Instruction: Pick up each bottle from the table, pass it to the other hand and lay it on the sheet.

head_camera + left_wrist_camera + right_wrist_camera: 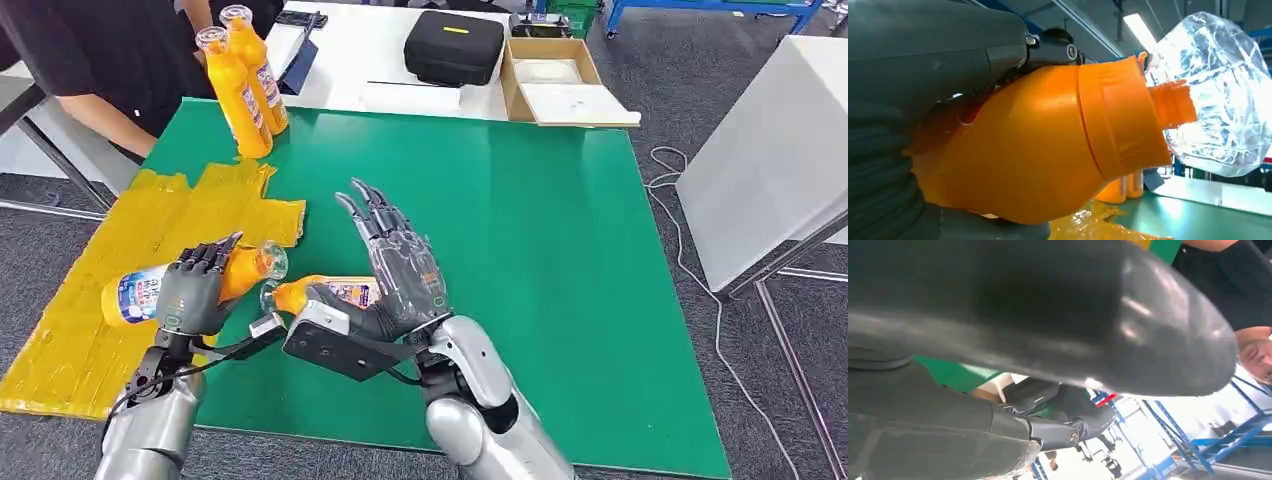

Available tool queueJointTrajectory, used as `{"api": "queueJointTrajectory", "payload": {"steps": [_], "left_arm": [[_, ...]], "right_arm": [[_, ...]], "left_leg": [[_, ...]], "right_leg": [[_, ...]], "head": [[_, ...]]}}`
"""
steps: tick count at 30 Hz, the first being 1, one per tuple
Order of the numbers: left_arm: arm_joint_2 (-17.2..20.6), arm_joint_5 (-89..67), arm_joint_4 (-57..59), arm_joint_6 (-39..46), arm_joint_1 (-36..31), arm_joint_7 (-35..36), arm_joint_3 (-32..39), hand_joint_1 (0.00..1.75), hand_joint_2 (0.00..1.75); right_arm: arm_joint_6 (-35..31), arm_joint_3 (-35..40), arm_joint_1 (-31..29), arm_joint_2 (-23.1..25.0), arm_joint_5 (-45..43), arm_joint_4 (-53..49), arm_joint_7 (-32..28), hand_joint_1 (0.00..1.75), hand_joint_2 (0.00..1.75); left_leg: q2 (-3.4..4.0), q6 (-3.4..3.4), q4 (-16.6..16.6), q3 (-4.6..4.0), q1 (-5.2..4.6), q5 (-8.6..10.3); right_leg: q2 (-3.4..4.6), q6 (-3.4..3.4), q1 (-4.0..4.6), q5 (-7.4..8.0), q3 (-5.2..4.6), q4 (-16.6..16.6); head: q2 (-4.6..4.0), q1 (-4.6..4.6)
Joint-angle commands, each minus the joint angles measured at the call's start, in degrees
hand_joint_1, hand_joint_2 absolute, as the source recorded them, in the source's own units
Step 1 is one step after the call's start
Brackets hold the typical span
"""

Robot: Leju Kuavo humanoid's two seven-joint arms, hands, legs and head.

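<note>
My left hand (190, 295) grips an orange bottle (135, 293) around its middle. The bottle lies level above the edge of the yellow sheet (90, 330), its clear cap (268, 262) pointing right. The left wrist view shows this bottle (1038, 150) and its clear cap (1218, 95) up close. A second orange bottle (325, 293) lies on the green table (540, 250) below my raised right hand (395, 265), whose fingers are stretched out and apart. Two more orange bottles (240, 100) stand upright at the table's back left.
A person in black (100, 50) stands at the back left, by the upright bottles. On the white table behind are a black case (453, 45) and an open cardboard box (555, 80). A white table (780, 150) stands to the right, with cables on the floor.
</note>
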Motion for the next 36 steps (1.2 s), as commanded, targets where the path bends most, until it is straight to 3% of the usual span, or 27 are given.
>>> {"api": "queueJointTrajectory", "payload": {"steps": [1, 2, 3, 4, 9, 10, 26, 29, 30, 31, 34, 36], "left_arm": [[-0.4, -0.6, 4.3, 0.2, -2.4, 3.9, -5.3, 1.75, 1.75], [-0.4, -0.6, 4.2, 0.2, -2.4, 4.4, -5.5, 1.45, 1.75], [-0.3, -0.6, 4.5, 0.2, -2.3, 4.9, -6.0, 0.21, 1.75], [-0.2, -0.7, 4.8, 0.2, -2.4, 6.0, -7.0, 0.00, 1.75], [0.3, -0.3, 5.6, 0.2, -2.5, 7.7, -8.5, 0.00, 1.75], [0.3, 0.0, 5.0, 0.2, -2.3, 7.7, -8.2, 0.00, 0.00], [-0.7, 1.5, 4.4, 0.2, -3.0, 5.7, -5.0, 0.00, 0.00], [-4.1, 7.9, 5.1, 0.2, -6.1, -4.3, 9.1, 0.00, 0.00], [-3.6, 19.2, 6.2, 0.2, -7.2, -5.5, 8.4, 0.00, 0.00], [-1.8, 32.2, 6.9, 0.2, -7.2, -5.5, 3.1, 0.00, 0.00], [-0.5, 33.7, 7.9, 0.2, -7.7, -5.5, 2.1, 0.00, 0.00], [0.7, 54.5, 3.2, -2.6, -7.5, -5.5, -3.6, 0.00, 0.00]], "right_arm": [[1.9, 2.3, 0.6, -2.5, 0.5, -3.3, 0.6, 0.00, 0.00], [2.1, 2.3, 0.8, -2.5, 0.7, -3.8, 0.7, 0.00, 0.00], [2.4, 2.3, 1.0, -2.6, 0.8, -4.2, 0.8, 0.00, 0.00], [2.8, 2.3, 1.3, -2.7, 1.2, -5.0, 1.0, 0.00, 0.00], [3.9, 2.0, 2.0, -3.0, 2.0, -6.6, 1.2, 0.00, 0.00], [4.1, 1.9, 2.1, -3.0, 2.1, -6.8, 1.2, 0.00, 0.00], [5.7, 1.7, 2.7, -3.6, 3.7, -7.5, 1.4, 0.00, 0.00], [6.9, 1.2, 3.1, -4.1, 4.2, -7.6, 1.4, 0.00, 0.00], [8.5, 0.8, 3.3, -4.4, 4.3, -7.2, 1.8, 0.00, 0.00], [10.1, 0.4, 3.2, -4.6, 3.9, -6.2, 2.0, 0.00, 0.00], [10.0, 0.0, 3.1, -4.8, 3.8, -5.2, 1.7, 0.00, 0.00], [12.9, -0.3, 1.6, -4.5, 2.2, -2.9, 2.0, 0.00, 0.00]], "left_leg": [[-0.14, -0.17, 0.0, 0.22, 0.03, -0.07], [-0.15, -0.24, 0.0, 0.33, 0.06, -0.12], [-0.12, -0.20, 0.0, 0.28, 0.05, -0.11], [-0.09, -0.13, 0.0, 0.14, 0.03, -0.05], [-0.17, -0.32, 0.0, 0.56, 0.05, -0.25], [-0.14, -0.29, 0.0, 0.47, 0.08, -0.22], [-0.08, -0.20, 0.0, 0.31, 0.04, -0.12], [-0.08, -0.18, 0.0, 0.26, 0.05, -0.09], [-0.05, -0.11, 0.0, 0.12, 0.06, -0.03], [-0.09, -0.20, 0.0, 0.28, 0.08, -0.12], [-0.13, -0.19, 0.0, 0.28, 0.05, -0.08], [0.08, -0.17, 0.0, 0.25, 0.07, -0.08]], "right_leg": [[-0.17, -0.11, 0.04, -0.11, 0.25, 0.0], [-0.20, -0.15, 0.07, -0.17, 0.37, 0.0], [-0.18, -0.13, 0.05, -0.15, 0.31, 0.0], [-0.14, -0.08, 0.04, -0.08, 0.17, 0.0], [-0.24, -0.20, 0.06, -0.31, 0.57, 0.0], [-0.21, -0.18, 0.08, -0.26, 0.50, 0.0], [-0.13, -0.12, 0.05, -0.15, 0.33, 0.0], [-0.12, -0.11, 0.06, -0.11, 0.27, 0.0], [-0.07, -0.06, 0.07, -0.03, 0.13, 0.0], [-0.14, -0.12, 0.09, -0.13, 0.31, 0.0], [-0.17, -0.11, 0.06, -0.12, 0.31, 0.0], [-0.06, -0.11, 0.06, -0.04, 0.28, 0.0]], "head": [[0.00, 0.02], [0.00, 0.02], [0.00, 0.02], [0.00, 0.00], [0.00, 0.02], [0.00, 0.00], [0.00, 0.00], [0.00, 0.02], [0.00, 0.00], [0.00, 0.02], [0.00, 0.02], [0.00, 0.00]]}}
